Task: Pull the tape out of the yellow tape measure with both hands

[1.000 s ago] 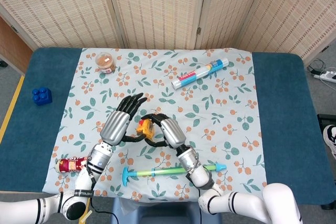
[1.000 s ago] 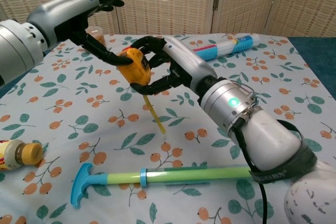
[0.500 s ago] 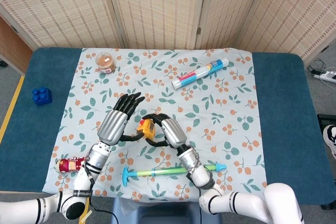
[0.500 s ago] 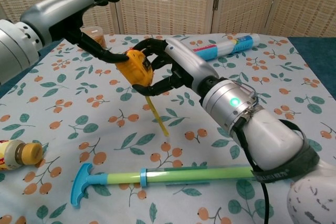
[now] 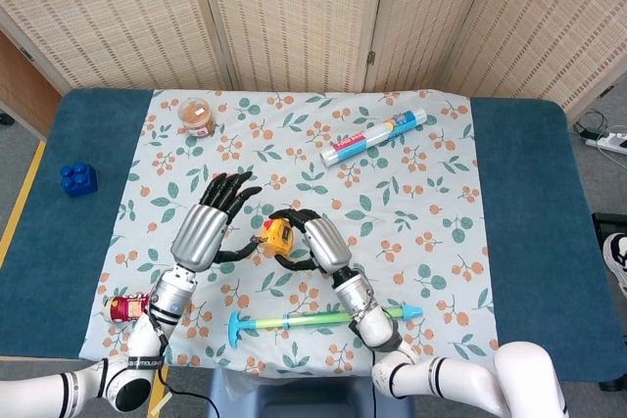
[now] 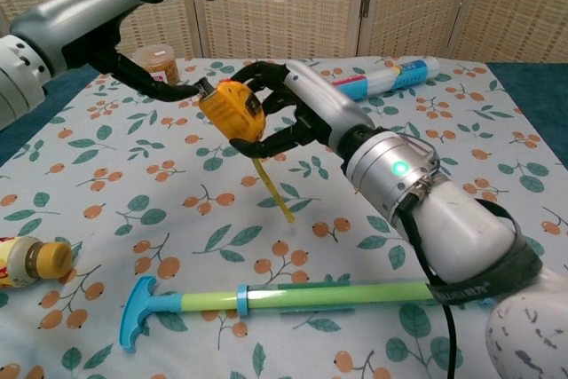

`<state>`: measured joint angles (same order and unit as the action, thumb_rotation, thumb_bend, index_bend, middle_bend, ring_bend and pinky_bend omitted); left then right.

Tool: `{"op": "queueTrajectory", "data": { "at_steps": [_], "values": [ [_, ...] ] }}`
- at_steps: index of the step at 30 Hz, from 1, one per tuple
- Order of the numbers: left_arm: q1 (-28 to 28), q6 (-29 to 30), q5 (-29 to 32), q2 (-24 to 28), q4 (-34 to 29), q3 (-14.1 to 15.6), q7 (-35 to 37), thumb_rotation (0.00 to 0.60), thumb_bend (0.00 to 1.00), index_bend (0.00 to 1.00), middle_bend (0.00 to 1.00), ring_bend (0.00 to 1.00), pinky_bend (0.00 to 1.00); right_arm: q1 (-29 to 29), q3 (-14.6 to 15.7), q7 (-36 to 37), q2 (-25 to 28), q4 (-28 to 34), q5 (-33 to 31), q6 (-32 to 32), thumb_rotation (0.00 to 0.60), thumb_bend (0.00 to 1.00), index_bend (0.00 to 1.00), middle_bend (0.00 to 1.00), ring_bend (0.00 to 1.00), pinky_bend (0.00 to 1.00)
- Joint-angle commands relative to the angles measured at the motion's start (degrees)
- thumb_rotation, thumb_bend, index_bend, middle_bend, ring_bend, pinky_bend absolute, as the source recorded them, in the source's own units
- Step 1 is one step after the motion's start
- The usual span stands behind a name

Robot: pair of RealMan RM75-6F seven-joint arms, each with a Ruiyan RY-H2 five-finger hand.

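My right hand (image 5: 318, 244) (image 6: 297, 113) grips the yellow tape measure (image 5: 274, 235) (image 6: 232, 108) and holds it above the floral cloth. A short yellow strip of tape (image 6: 272, 189) hangs from the case's underside, its end free near the cloth. My left hand (image 5: 204, 229) (image 6: 106, 19) is to the left of the case with its fingers spread and raised. Only its thumb tip (image 6: 188, 91) reaches the case's left corner. It holds nothing.
A green and blue rod (image 5: 323, 318) (image 6: 266, 295) lies near the front edge. A small bottle (image 5: 127, 307) (image 6: 31, 261) lies at front left. At the back are a blue-white tube (image 5: 374, 136) (image 6: 382, 77) and a jar (image 5: 198, 115) (image 6: 155, 59). A blue block (image 5: 77, 179) sits far left.
My left hand has drawn back to the left, its palm leaving the case so only the thumb tip stays near it. The right hand shifted the tape measure slightly right.
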<state>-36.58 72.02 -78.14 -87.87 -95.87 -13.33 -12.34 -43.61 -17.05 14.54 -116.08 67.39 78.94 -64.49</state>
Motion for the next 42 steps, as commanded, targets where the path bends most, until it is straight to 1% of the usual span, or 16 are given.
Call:
{"op": "queueTrajectory", "data": {
  "at_steps": [1,5,13,19,22,31,37,42],
  "values": [
    [0.0,0.0,0.1,0.0,0.0,0.0,0.0,0.6,0.59,0.23,0.09,0.08,0.0,-0.1,-0.1,0.0,-0.1,0.0,0.0,0.0,0.6,0.33,0.55,0.5,0.39,0.23],
    [0.0,0.4,0.0,-0.5,0.7,-0.3,0.5,0.6,0.62,0.27,0.1,0.09,0.0,-0.1,-0.1,0.1,-0.3,-0.2,-0.1,0.0,0.6,0.33,0.55,0.5,0.39,0.23],
    [-0.1,0.1,-0.4,-0.8,1.4,0.2,0.1,0.6,0.63,0.35,0.11,0.1,0.0,-0.3,-0.6,0.2,-0.4,-0.6,-0.3,-0.1,0.6,0.34,0.55,0.5,0.39,0.23],
    [-0.2,0.1,-0.3,-1.3,2.2,0.1,0.7,0.6,0.64,0.48,0.14,0.11,0.0,-0.4,-0.8,0.0,-0.5,-1.3,-0.8,0.3,0.6,0.33,0.55,0.5,0.39,0.22],
    [-0.2,0.0,-0.3,-1.8,2.8,0.1,1.1,0.6,0.64,0.52,0.15,0.12,0.0,-0.5,-0.9,-0.3,-0.6,-1.8,-1.1,0.6,0.6,0.33,0.55,0.5,0.39,0.22],
    [0.0,0.1,0.5,-3.2,4.8,-0.3,4.8,0.6,0.64,0.59,0.21,0.16,0.0,-0.6,-1.2,-2.0,0.0,-2.0,-2.5,2.0,0.6,0.33,0.55,0.5,0.4,0.22],
    [1.4,2.4,0.2,-4.0,7.2,-0.7,8.1,0.6,0.64,0.6,0.25,0.2,0.0,0.0,-0.4,-4.7,2.8,0.6,-3.3,3.4,0.6,0.33,0.55,0.5,0.4,0.22],
    [3.4,4.2,0.7,-2.9,9.6,-1.1,12.5,0.6,0.64,0.59,0.26,0.21,0.0,1.4,0.8,-7.8,6.9,4.2,-4.1,4.2,0.6,0.34,0.55,0.5,0.4,0.22]
  ]
}}
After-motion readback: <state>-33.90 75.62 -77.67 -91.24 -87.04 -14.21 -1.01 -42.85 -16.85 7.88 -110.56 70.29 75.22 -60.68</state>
